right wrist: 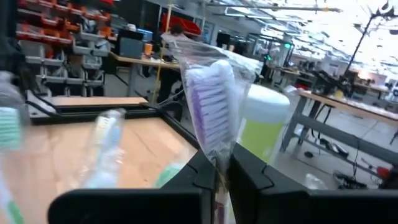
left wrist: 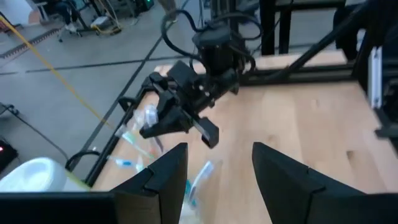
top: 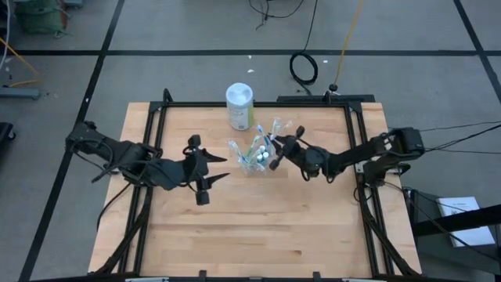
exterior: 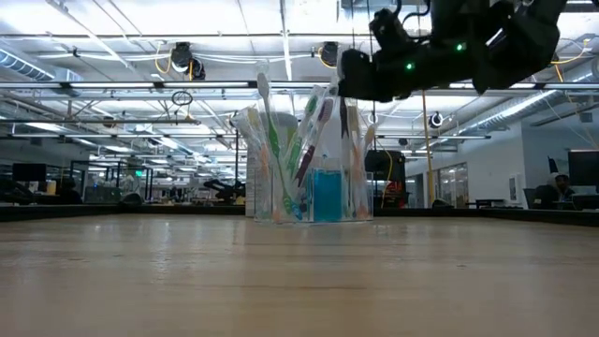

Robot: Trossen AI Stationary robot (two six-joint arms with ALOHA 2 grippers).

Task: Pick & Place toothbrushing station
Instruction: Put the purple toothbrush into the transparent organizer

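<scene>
A small clear cup (top: 252, 157) stands on the table near its middle, holding several wrapped pastel toothbrushes (exterior: 281, 140) and teal toothpaste (exterior: 326, 195). My right gripper (top: 274, 154) is at the cup's right side, above its rim, shut on a purple-bristled toothbrush (right wrist: 214, 106) in clear wrap. It also shows in the low view (exterior: 370, 75), above the brushes. My left gripper (top: 213, 168) hovers open and empty left of the cup; its fingers show in the left wrist view (left wrist: 217, 171). My right gripper pinches the purple-bristled toothbrush between its two fingers, on the wrapped handle just below the head (right wrist: 217, 163). The head stands up past the fingertips. The handle below the fingers is hidden by the gripper, so whether its end still sits in the cup cannot be told.
A white canister (top: 239, 106) with a green label stands just behind the cup, toward the far edge. Black frame rails (top: 156, 117) run along the table's left, far and right sides. Bare wood (top: 258, 227) lies on the near half.
</scene>
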